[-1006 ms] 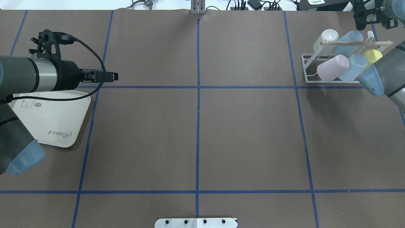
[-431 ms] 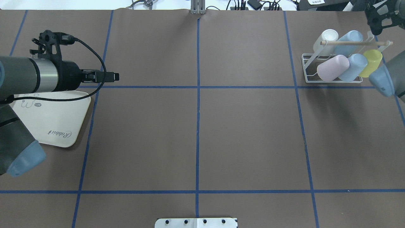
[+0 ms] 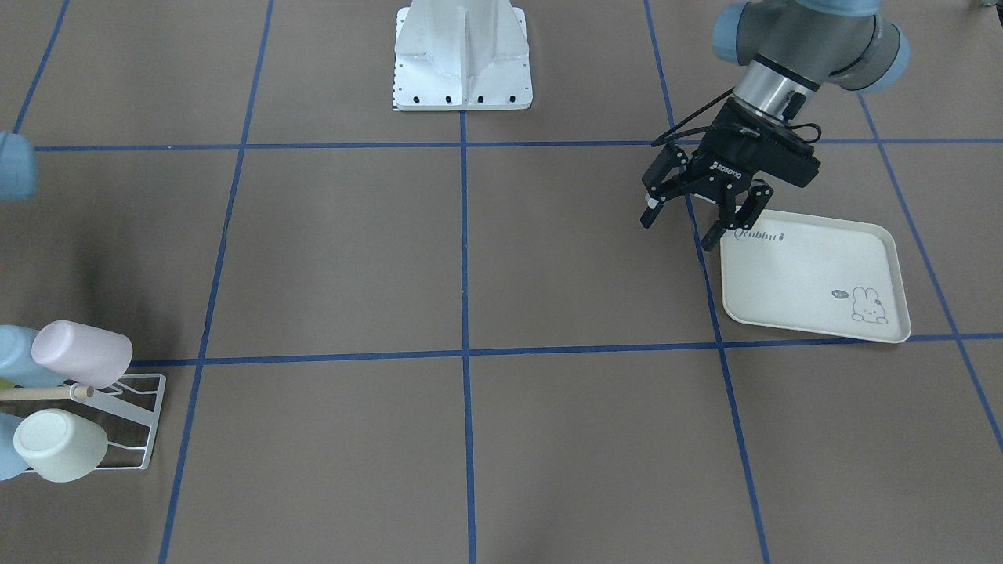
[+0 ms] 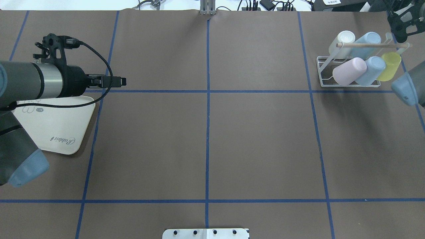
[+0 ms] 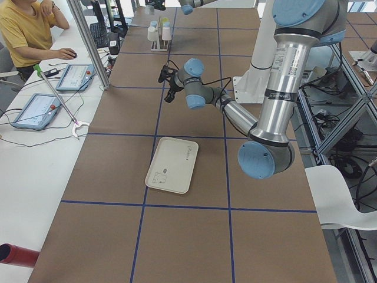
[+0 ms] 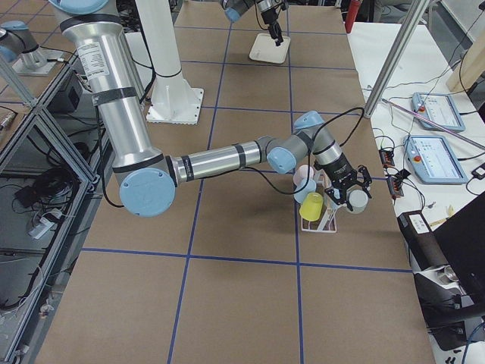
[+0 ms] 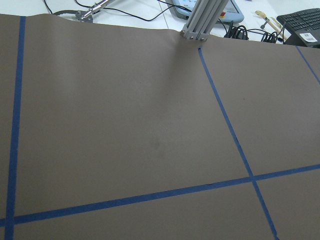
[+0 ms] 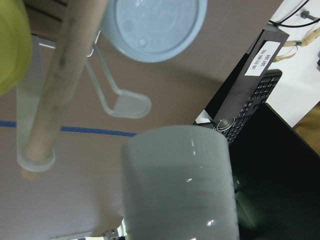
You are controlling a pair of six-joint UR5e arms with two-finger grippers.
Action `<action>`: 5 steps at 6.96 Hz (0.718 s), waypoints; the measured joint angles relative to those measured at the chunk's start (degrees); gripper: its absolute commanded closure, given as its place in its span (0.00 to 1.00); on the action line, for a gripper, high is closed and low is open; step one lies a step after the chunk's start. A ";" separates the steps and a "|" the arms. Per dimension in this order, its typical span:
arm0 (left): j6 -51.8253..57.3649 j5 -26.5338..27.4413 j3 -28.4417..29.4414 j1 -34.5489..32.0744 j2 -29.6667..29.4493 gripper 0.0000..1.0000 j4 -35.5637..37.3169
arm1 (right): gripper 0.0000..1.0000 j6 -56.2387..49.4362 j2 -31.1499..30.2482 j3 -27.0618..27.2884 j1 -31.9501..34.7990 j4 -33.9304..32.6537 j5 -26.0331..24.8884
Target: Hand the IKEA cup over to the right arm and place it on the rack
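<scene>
The white wire rack point(image 4: 320, 72) with a wooden rod point(image 4: 368, 44) stands at the far right and holds white, pink, yellow and two blue cups. My right gripper point(image 4: 399, 29) hovers just past the rack's far right corner. It is shut on a pale grey-blue IKEA cup point(image 8: 180, 185), which fills the right wrist view beside the rod point(image 8: 60, 85) and a flat-tipped prong point(image 8: 127, 106). The exterior right view shows that cup point(image 6: 356, 201) at the gripper's tip beside the rack point(image 6: 327, 221). My left gripper point(image 3: 689, 223) is open and empty, above the table's left side.
The cream rabbit-print tray point(image 4: 56, 126) lies under my left arm, and also shows in the front view point(image 3: 807, 274). The robot base point(image 3: 462, 55) stands at the near middle edge. Cables and a keyboard lie beyond the table's far edge. An operator point(image 5: 26, 32) sits at the side.
My right arm has drawn toward the right edge, uncovering the yellow cup on the rack. My left gripper has stayed almost still.
</scene>
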 measured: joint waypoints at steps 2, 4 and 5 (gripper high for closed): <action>-0.03 -0.02 0.06 0.04 0.02 0.00 0.00 | 1.00 -0.03 -0.07 -0.10 -1.21 -0.02 -1.20; -0.03 -0.03 0.07 0.04 0.03 0.00 0.00 | 1.00 -0.03 -0.09 -0.22 -2.38 -0.02 -2.72; -0.03 -0.03 0.07 0.04 0.05 0.00 0.00 | 1.00 -0.07 -0.16 -0.25 -2.53 -0.02 -2.86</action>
